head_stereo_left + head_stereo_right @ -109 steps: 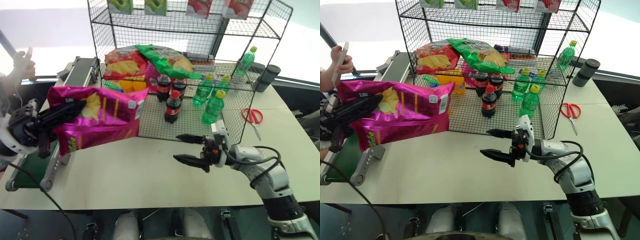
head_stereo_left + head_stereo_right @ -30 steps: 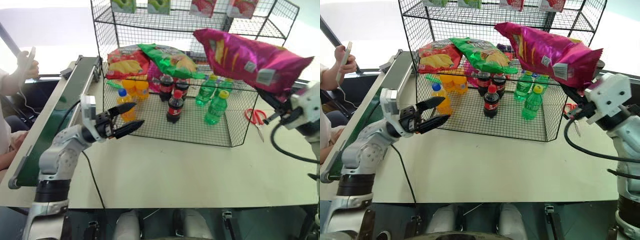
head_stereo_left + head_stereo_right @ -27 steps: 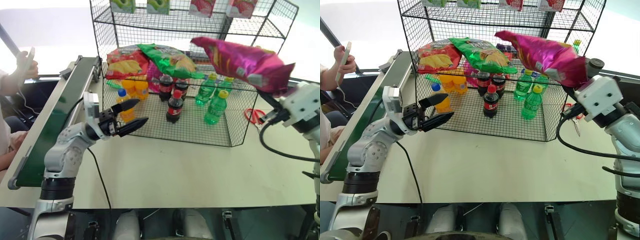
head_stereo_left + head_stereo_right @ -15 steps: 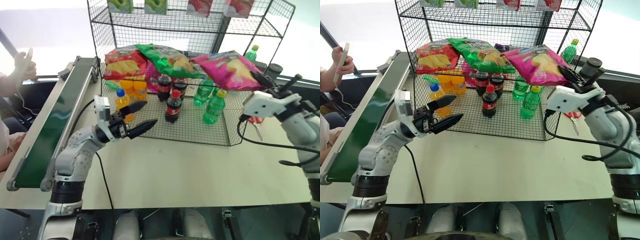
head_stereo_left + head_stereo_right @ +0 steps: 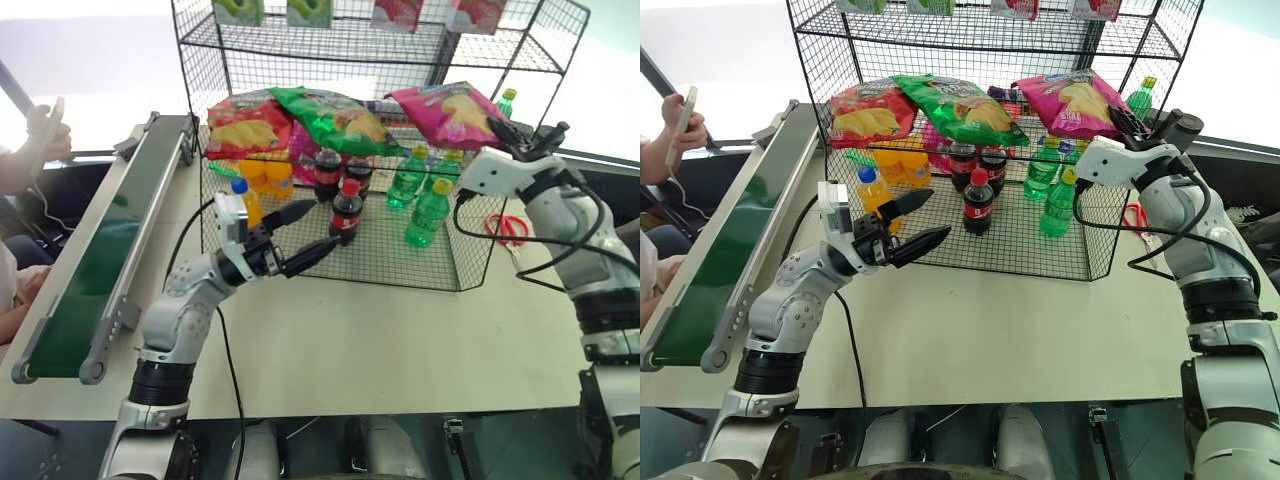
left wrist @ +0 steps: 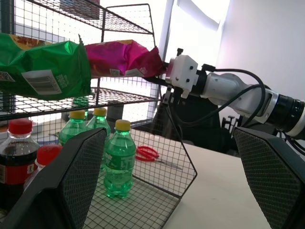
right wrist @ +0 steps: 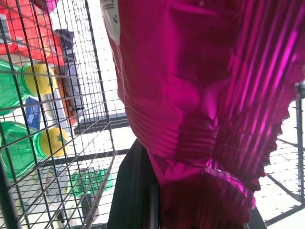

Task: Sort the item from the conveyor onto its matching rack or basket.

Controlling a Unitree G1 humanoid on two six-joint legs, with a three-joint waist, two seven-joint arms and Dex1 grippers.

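**Pale table, wire rack, loaded tiers**

Pale table (image 5: 400,340), bare across the front. Along its left edge, the conveyor (image 5: 110,250), dark green belt between grey rails. At the back, standing on the tabletop, the tall black wire rack (image 5: 480,250). On the rack's floor tier: orange bottles (image 5: 268,178) at left, cola bottles (image 5: 345,212) in the middle, green bottles (image 5: 428,215) at right. On the middle shelf: red crisp bag (image 5: 243,122), green crisp bag (image 5: 335,117) overlapping it; magenta-pink crisp bag (image 5: 450,112) held in the right gripper at the shelf's right end. Up top, small green and red packets (image 5: 395,14). On the table right of the rack, red-handled scissors (image 5: 503,232), a dark cylinder (image 5: 1180,128) beyond.
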